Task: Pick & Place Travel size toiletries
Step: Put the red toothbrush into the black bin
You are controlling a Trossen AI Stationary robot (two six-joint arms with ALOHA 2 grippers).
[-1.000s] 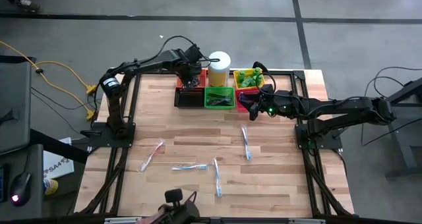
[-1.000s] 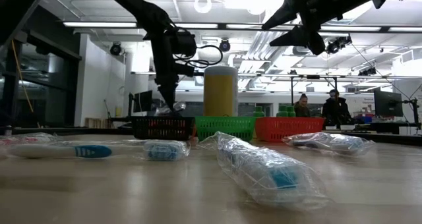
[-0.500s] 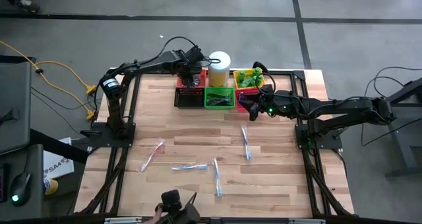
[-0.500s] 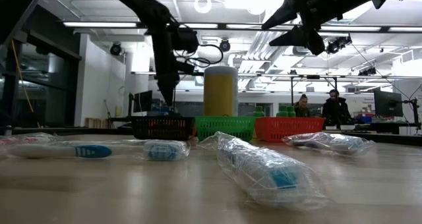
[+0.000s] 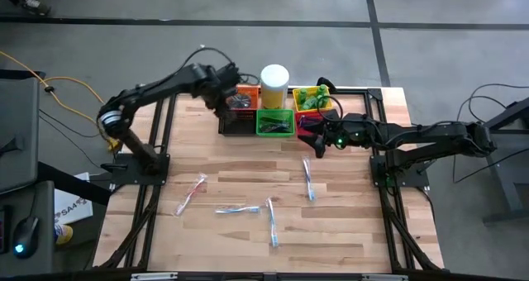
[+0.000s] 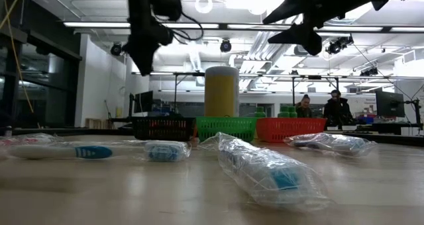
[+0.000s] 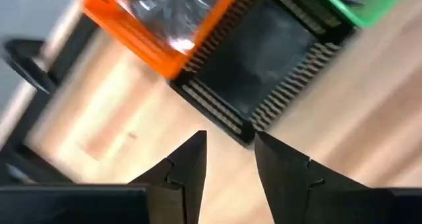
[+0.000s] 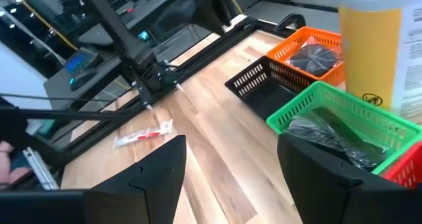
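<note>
From above, four wrapped toothbrushes lie on the bare desk, well short of the baskets. Right claw – spread, empty – hovers just beyond the nearest brush, whose long axis runs toward the baskets; this arm is likely nearer. Left claw hangs by the black basket. At desk height, brushes lie flat, both claws aloft. Left wrist: claw part-spread, empty, beside black basket. Right wrist: claw wide; a red brush lies far off.

Orange basket cut off, contents blurred; black basket contents indistinct
</note>
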